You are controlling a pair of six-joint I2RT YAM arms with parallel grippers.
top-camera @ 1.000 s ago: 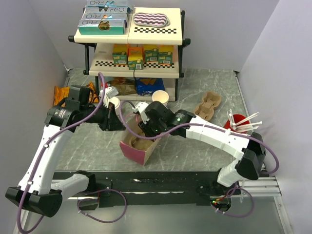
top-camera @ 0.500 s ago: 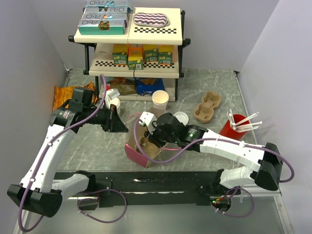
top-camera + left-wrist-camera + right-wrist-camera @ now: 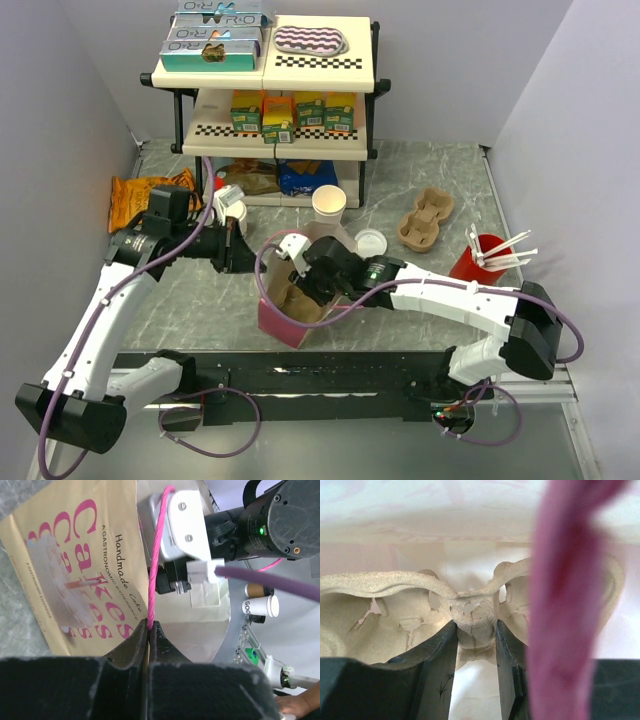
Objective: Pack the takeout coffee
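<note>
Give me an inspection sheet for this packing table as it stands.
Surface: grey marbled table.
Job's things: lidded cup on the table, outside the pink bag.
Clutter: spare carrier, lidless cup, straw cup, snack bags.
Grippers: left gripper shut on bag handle; right gripper shut on pulp carrier inside the bag.
Cables: purple cable slack off the right wrist.
Surroundings: stocked shelf, white walls.
</note>
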